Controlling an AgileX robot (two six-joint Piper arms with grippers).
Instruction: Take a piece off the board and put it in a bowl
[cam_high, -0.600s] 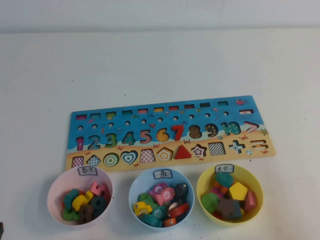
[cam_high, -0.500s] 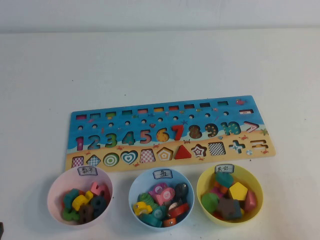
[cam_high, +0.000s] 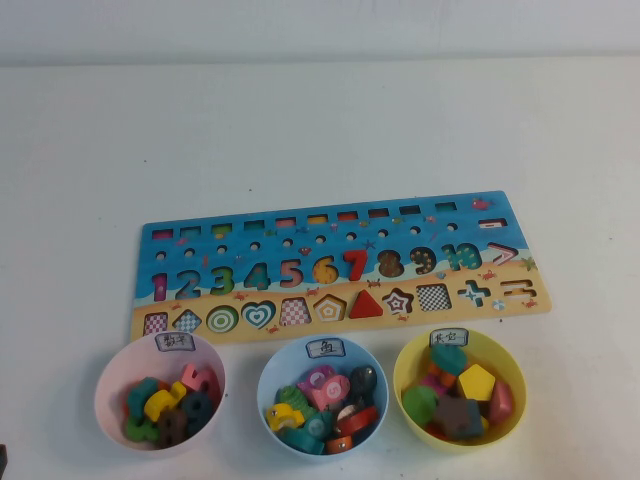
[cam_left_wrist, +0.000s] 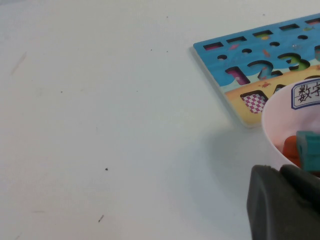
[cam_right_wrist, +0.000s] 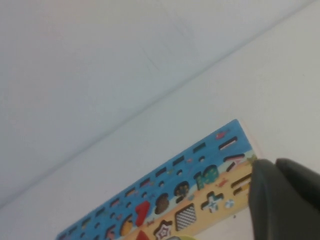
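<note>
Nearest the robot, 3 round plastic bowls sit in a row on the white table (cam_high: 320, 130). Left: the pale pink bowl (cam_high: 112, 384), w/ a small white label on its far rim carrying 2 Chinese characters, readable in the left wrist view as 数字; it holds mixed coloured numeral blocks. Centre: the light blue bowl (cam_high: 273, 378), label w/ one character I can't make out, filled w/ coloured pieces. Right: the yellow bowl (cam_high: 508, 372), label w/ 2 characters too small to read, holding chunky shape blocks.

Just beyond the bowls lies the long rectangular puzzle board (cam_high: 340, 262), blue w/ a sandy near band, slightly skewed. Near band: shape cut-outs, incl. a red triangle block (cam_high: 366, 304). Above that, numerals 1-10 printed in colour, then a > sign at the right end, w/ + and = signs below it in the near band. The small flat red numeral-7 piece (cam_high: 354, 264) is seated in its slot on the board, between the orange 6 and the brown 8, just beyond the red triangle. Further back: rows of round holes and small rectangular slots.

Left end effector (cam_left_wrist: 285, 202): only a dark edge shows in its wrist view, low beside the pink bowl's rim near the board's left corner; can't tell released or clenched. Right end effector (cam_right_wrist: 282, 200): dark edge only, raised, looking down at the board's right end; state can't tell either. Only a bit of the left arm appears in the high view.
</note>
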